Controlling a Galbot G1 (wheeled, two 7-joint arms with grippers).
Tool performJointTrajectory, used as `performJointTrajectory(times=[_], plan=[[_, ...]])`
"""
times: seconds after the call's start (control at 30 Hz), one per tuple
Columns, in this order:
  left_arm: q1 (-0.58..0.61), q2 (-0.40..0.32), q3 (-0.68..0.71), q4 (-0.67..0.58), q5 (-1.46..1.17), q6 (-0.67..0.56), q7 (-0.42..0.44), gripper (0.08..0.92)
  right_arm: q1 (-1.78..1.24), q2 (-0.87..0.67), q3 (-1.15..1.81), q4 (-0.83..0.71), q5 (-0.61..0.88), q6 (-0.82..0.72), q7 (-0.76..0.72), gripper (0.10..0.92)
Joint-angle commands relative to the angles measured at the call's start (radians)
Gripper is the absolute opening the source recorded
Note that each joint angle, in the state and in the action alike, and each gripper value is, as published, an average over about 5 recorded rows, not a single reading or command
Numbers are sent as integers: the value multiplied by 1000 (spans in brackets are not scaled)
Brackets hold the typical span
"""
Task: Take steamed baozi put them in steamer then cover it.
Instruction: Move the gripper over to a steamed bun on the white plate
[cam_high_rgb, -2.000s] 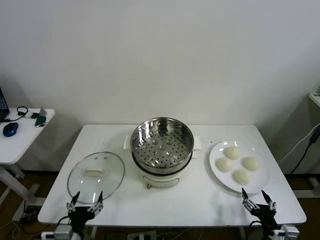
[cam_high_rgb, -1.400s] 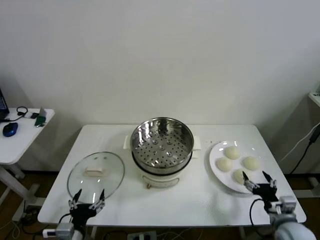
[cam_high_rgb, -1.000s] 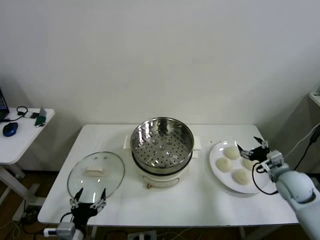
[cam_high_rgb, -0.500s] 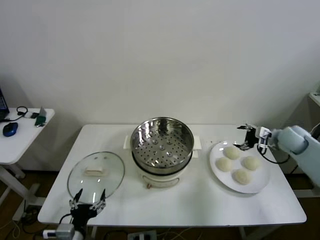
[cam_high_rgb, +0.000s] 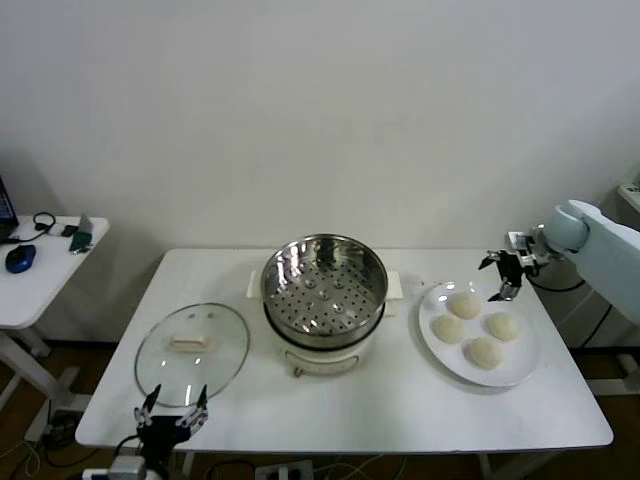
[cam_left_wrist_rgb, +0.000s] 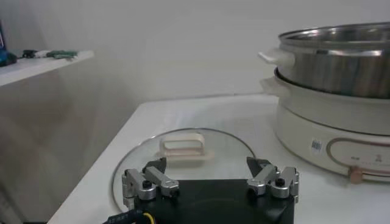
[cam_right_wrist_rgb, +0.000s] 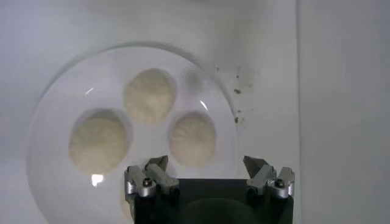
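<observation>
The right gripper (cam_high_rgb: 499, 276) is hanging in the air over the far edge of the white plate (cam_high_rgb: 520, 370), at the right end of the white table (cam_high_rgb: 400, 400), with its two fingers spread wide apart and nothing between them. In the right wrist view the same gripper (cam_right_wrist_rgb: 209, 176) is looking straight down on the plate (cam_right_wrist_rgb: 55, 103), and three of the buns are showing below the parted fingers.

Four buns (cam_high_rgb: 476, 327) are lying on the plate in a loose cluster — cream-white, round and close together. None of them is being touched.

The steamer (cam_high_rgb: 324, 285) is standing at the middle of the table, a shiny steel basket with a holed bottom on a cream-white pot base, and nothing is lying inside the basket. From the left wrist view the steamer (cam_left_wrist_rgb: 332, 91) is rising just beside the lid.

The glass lid (cam_high_rgb: 192, 347) is lying flat on the table to the left of the steamer, handle up, apart from the pot. The left gripper (cam_high_rgb: 171, 414) is hanging in the air at the near edge of the table, just in front of the lid, its fingers also standing open and holding nothing — in its own wrist view the gripper (cam_left_wrist_rgb: 210, 181) is pointing at the lid (cam_left_wrist_rgb: 183, 152) and its pale handle.

A small side table (cam_high_rgb: 45, 275) is standing further left with a few dark items on it.
</observation>
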Motion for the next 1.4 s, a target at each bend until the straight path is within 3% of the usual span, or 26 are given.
performJointTrajectory(times=[0.03, 0.7, 1.13, 1.4], plan=[[2, -1, -1, 1, 1, -1, 0, 823, -21, 137, -9, -203, -60, 53, -68, 823], [-8, -5, 11, 30, 7, 1, -1, 823, -110, 277, 168, -391, -231, 135, 13, 823], [-6, -3, 10, 42, -1, -9, -5, 823, -104, 296, 181, -427, -240, 130, 11, 820], [-10, -4, 12, 39, -1, -5, -6, 823, -104, 292, 177, -420, -241, 129, -2, 701]])
